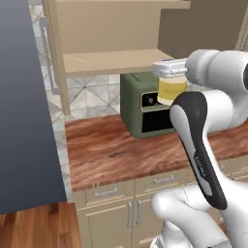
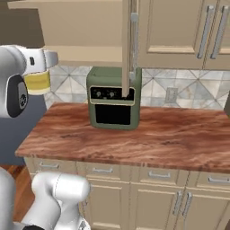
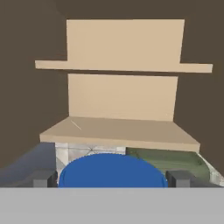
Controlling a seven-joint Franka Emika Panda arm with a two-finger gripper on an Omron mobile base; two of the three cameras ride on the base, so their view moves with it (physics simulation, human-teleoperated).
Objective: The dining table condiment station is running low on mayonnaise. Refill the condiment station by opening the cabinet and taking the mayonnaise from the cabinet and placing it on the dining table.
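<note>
The claw [image 1: 170, 72] grips the mayonnaise [image 1: 171, 89] by its blue lid, up in the air in front of the open cabinet [image 1: 104, 58]. Keep the jar straight and carry it slowly to the dining table

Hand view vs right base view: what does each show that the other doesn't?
Hand view: the jar's blue lid from above, between the fingertips, and two bare cabinet shelves. Right base view: the jar's yellow side, the wood counter, drawers, a wall outlet and shut cupboard doors. Both: the green oven.
</note>
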